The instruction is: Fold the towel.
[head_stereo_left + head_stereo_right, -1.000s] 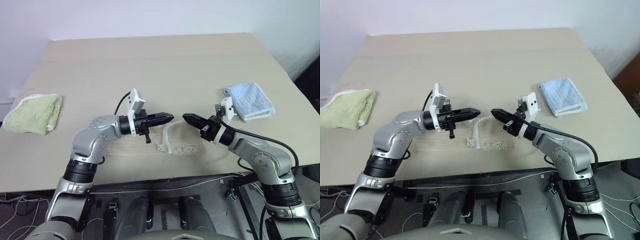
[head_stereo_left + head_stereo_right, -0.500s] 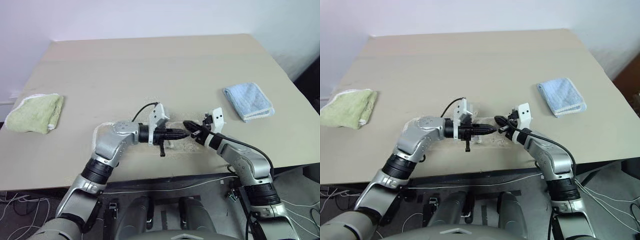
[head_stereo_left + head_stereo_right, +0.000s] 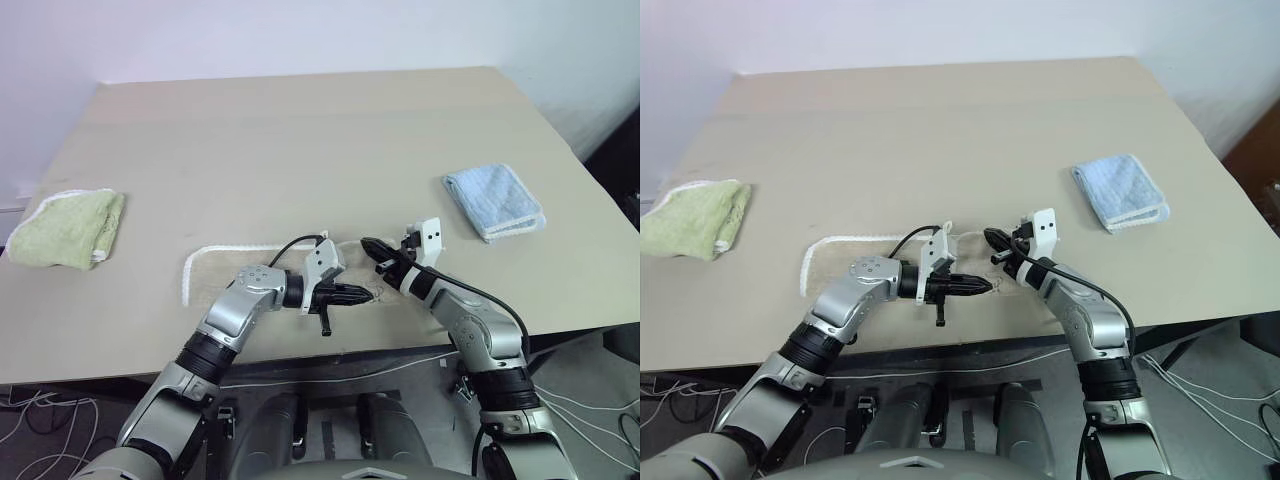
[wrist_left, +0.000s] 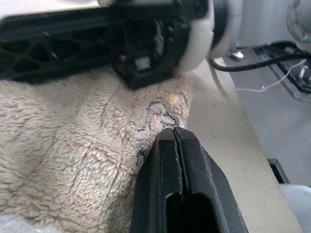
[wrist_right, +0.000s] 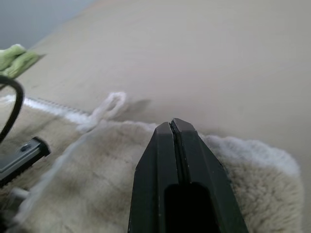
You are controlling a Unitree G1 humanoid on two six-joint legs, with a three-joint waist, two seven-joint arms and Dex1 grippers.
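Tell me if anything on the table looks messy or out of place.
Nothing stands out. The beige towel lies flat at the near edge under both shut hands, left and right; the green towel and blue towel sit folded.

Bright, even light, soft shadows, slight blur close up in wrist views.

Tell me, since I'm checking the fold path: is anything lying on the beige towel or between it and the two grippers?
Nothing visible. The left gripper and right gripper, both shut, sit right over the beige towel. The green towel and blue towel lie well aside.
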